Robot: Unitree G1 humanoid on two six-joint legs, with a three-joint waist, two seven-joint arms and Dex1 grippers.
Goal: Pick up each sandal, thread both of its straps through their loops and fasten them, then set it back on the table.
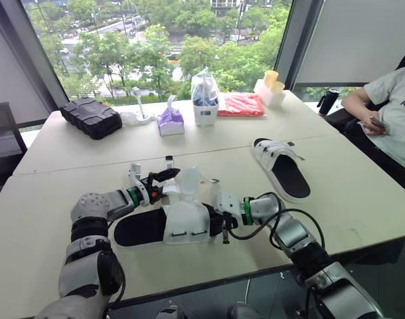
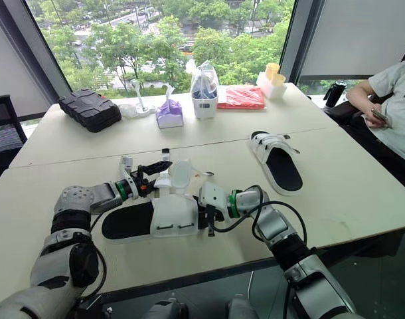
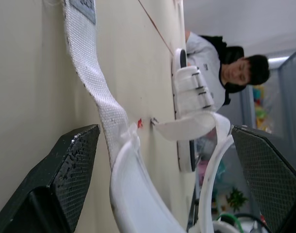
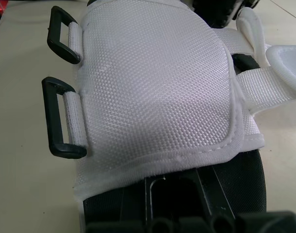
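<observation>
The near sandal [image 1: 179, 224] lies on the table [image 1: 70, 193], sole down, its white upper [image 4: 157, 92] carrying two black loops [image 4: 58, 119] with nothing threaded through them. Its loose white straps [image 1: 189, 181] stand up on the far side. My left gripper [image 1: 166, 171] is open, and a curled strap [image 3: 138, 194] lies between its fingers [image 3: 70, 165]. My right gripper [image 1: 221, 222] is shut on the sandal's toe end, its finger [image 4: 187, 204] on the black footbed. The second sandal [image 1: 281, 167] lies apart at the right, straps across its upper.
Along the far edge stand a black case [image 1: 91, 116], a purple tissue pack [image 1: 170, 121], a white container with a bag [image 1: 204, 100], a red packet [image 1: 241, 105] and cups [image 1: 271, 88]. A person [image 1: 392, 109] sits at the right corner beside a dark bottle [image 1: 328, 101].
</observation>
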